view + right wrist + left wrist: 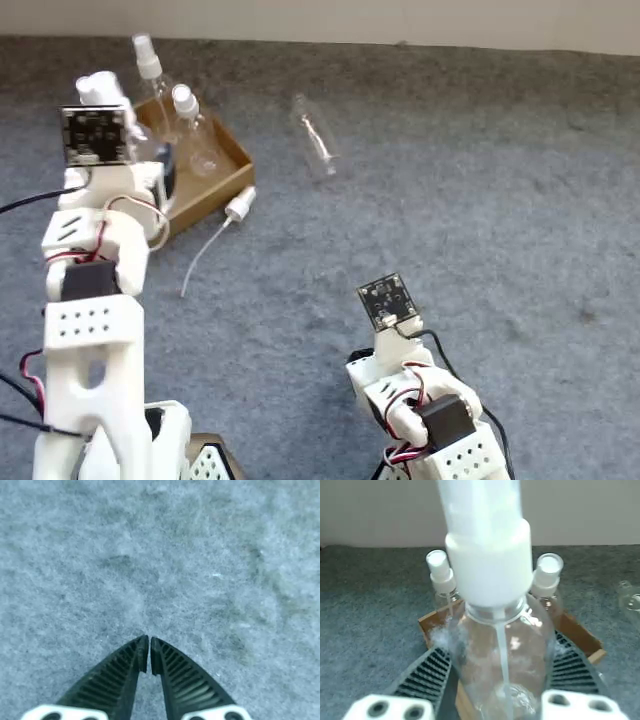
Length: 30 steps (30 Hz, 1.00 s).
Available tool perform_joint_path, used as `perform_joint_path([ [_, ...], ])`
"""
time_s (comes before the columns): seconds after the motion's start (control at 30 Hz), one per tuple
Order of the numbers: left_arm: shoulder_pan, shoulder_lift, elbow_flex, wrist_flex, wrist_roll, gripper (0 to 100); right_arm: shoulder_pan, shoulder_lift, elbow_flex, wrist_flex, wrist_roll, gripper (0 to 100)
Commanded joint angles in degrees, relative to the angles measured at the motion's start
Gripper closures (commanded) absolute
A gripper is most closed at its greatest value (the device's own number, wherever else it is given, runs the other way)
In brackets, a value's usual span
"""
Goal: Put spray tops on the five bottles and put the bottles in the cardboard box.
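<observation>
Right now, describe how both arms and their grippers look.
The left arm and right arm are white plastic shells with rows of small holes, black motors and red, white and black wires. Each carries a square dark circuit board near the wrist. The left gripper and right gripper have black ribbed fingers on white bases.

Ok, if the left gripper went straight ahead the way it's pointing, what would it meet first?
Probably the two upright bottles in the cardboard box, with its held bottle touching them first; depth is unclear.
</observation>
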Motion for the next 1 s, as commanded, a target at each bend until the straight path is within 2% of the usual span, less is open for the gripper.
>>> perform_joint_path([
  [0.0, -3.12, 4.44, -3.56, -4.40, -0.53, 92, 0.40, -0.75, 7.96, 0.22, 0.35, 98.9],
  [0.17, -3.38, 10.95, -3.91, -8.97, -0.44, 92, 0.40, -0.75, 7.96, 0.04, 0.53, 98.9],
  [0.4, -3.56, 20.44, -4.00, -21.98, -0.44, 92, 0.40, -0.75, 7.96, 0.13, 0.53, 98.9],
  [0.8, -3.21, 34.59, -4.18, -39.65, -0.35, 92, 0.66, -0.75, 8.04, 0.13, 0.62, 98.9],
  [0.97, -3.47, 41.80, -9.27, -41.49, -0.35, 92, 0.66, -0.75, 7.96, 0.13, 0.62, 98.9],
])
